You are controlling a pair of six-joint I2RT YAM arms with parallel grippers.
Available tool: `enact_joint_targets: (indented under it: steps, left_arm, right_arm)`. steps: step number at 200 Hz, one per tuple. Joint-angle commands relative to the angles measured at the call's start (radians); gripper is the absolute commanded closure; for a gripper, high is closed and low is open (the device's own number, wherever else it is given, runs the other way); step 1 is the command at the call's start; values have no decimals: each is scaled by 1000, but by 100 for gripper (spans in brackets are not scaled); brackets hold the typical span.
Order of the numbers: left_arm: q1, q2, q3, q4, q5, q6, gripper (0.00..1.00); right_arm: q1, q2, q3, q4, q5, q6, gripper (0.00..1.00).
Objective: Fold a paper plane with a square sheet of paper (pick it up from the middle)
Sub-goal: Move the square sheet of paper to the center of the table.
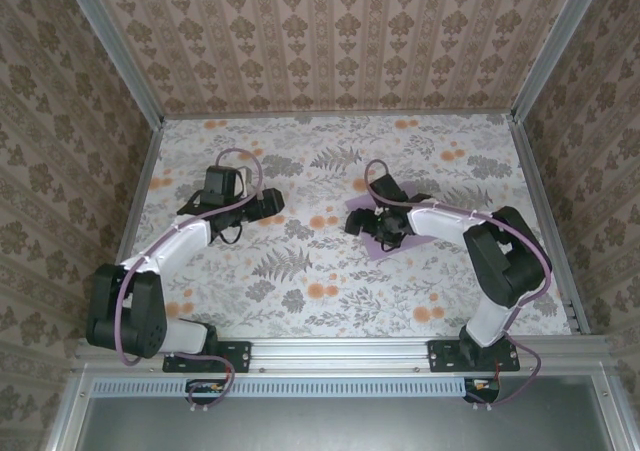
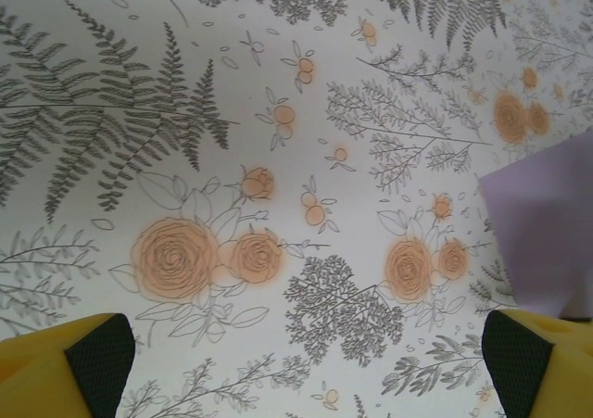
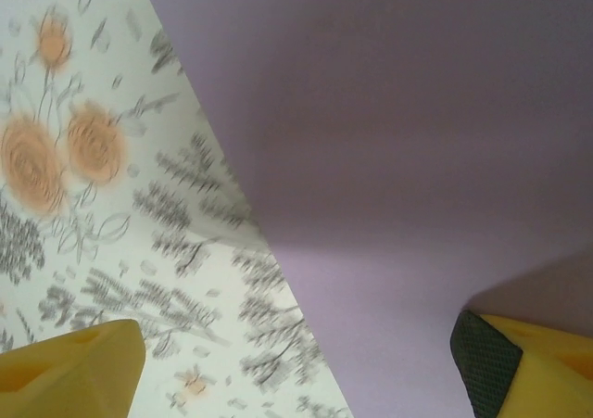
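The square sheet of paper [image 1: 398, 251] is plain lavender and lies flat on the floral tabletop, right of centre. My right gripper [image 1: 362, 223] hovers over the sheet's left part. In the right wrist view the paper [image 3: 417, 140] covers the upper right, its edge running diagonally between the yellow fingers [image 3: 74, 372]. That gripper [image 3: 296, 376] is open with nothing held. My left gripper [image 1: 262, 203] sits over bare tabletop to the left of the sheet. It [image 2: 306, 381] stands open, and a corner of the paper [image 2: 547, 242] lies at the right edge of the left wrist view.
The floral tabletop [image 1: 300, 271] is enclosed by patterned walls [image 1: 330, 41] at the back and both sides, with metal frame posts [image 1: 135, 81] at the corners. An aluminium rail [image 1: 340, 353] runs along the near edge by the arm bases.
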Motion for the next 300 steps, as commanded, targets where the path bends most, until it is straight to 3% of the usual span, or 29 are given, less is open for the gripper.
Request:
enact_joint_targets:
  steps: [1, 34, 54, 81, 108, 119, 146, 193, 255, 300]
  left_arm:
    - [-13, 11, 6, 38, 1, -40, 0]
    - [-16, 8, -12, 42, -32, -66, 0]
    - [-16, 3, -22, 43, -39, -88, 0]
    - [-16, -8, -40, 49, -24, -127, 0]
    - [-16, -14, -51, 42, 6, -157, 0]
    - [-17, -14, -51, 38, 15, -163, 0]
    - [-17, -5, -42, 26, 23, -170, 0]
    - [-20, 18, -16, -23, 6, -167, 0]
    - [-44, 55, 13, -40, 5, -188, 0]
    - [-69, 63, 30, -56, -5, -192, 0]
  right_arm:
    - [75, 23, -38, -68, 15, 107, 10]
    - [206, 1, -40, -55, 12, 220, 10]
    - [235, -29, 17, -103, 17, 200, 10]
    - [219, -82, 157, -288, 136, -7, 10]
    - [193, 9, 317, -537, 224, -221, 6]
    - [193, 56, 370, -614, 288, -259, 1]
    - [175, 152, 482, -731, 420, -281, 0]
    - [158, 256, 570, -775, 485, -237, 0]
    - [134, 316, 570, -729, 460, -193, 0]
    - [95, 359, 553, -748, 535, -130, 1]
